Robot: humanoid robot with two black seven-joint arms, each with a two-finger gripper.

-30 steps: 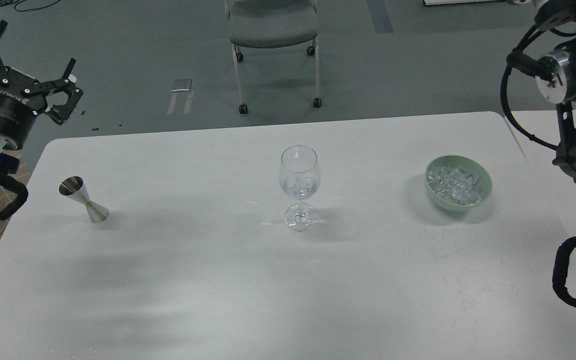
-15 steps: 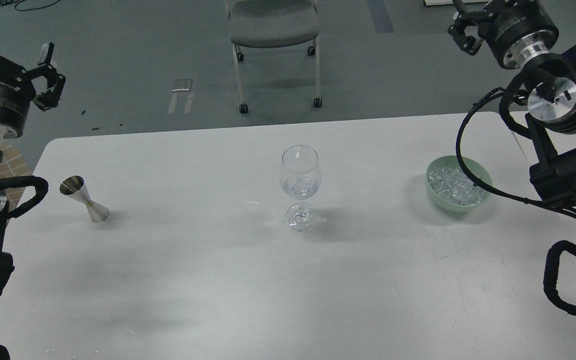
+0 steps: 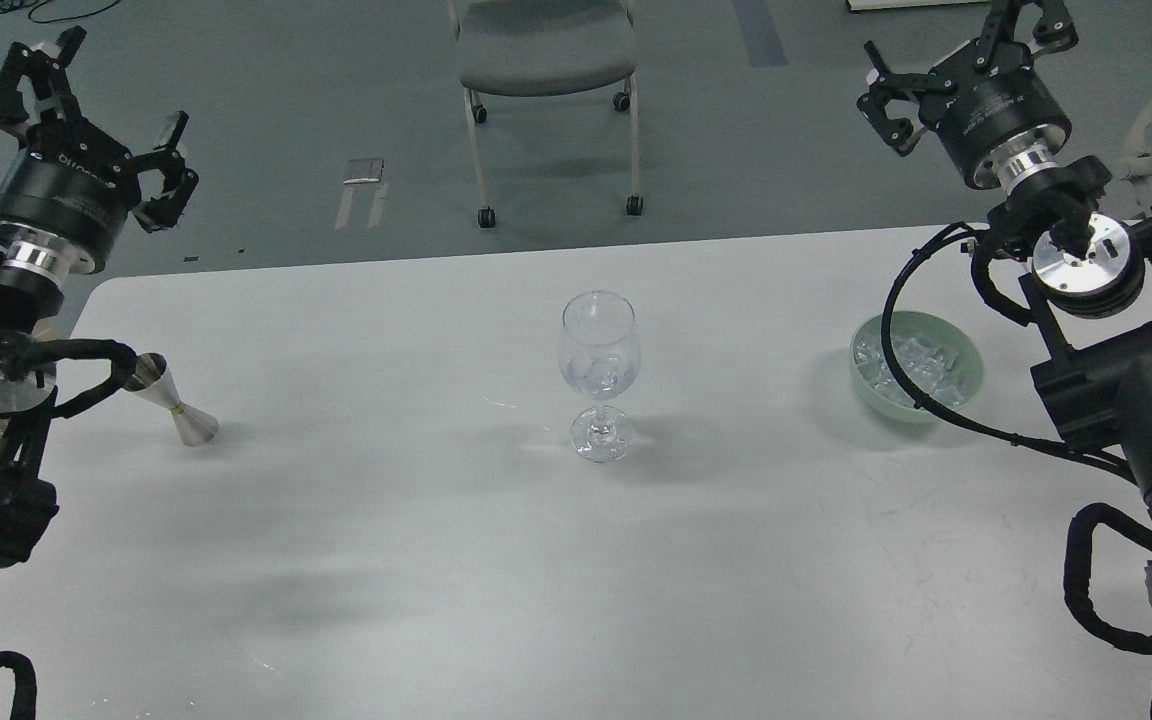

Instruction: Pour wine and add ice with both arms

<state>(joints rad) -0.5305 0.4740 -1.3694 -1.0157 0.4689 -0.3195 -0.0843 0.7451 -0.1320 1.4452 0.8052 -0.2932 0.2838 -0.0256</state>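
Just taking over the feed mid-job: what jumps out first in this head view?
The clear wine glass stands upright at the middle of the white table, with nothing in its bowl. To its right sits a green bowl heaped with ice; to its left, a metal jigger near the table's edge. Both the left gripper and right gripper are raised, open and empty.

Wine glass [image 3: 600, 375] mid-table [image 3: 436, 560], ice [image 3: 921, 365] in green bowl [image 3: 966, 385], both hands empty

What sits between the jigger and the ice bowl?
In the head view, only the wine glass stands between the jigger and the bowl; the rest is bare table.
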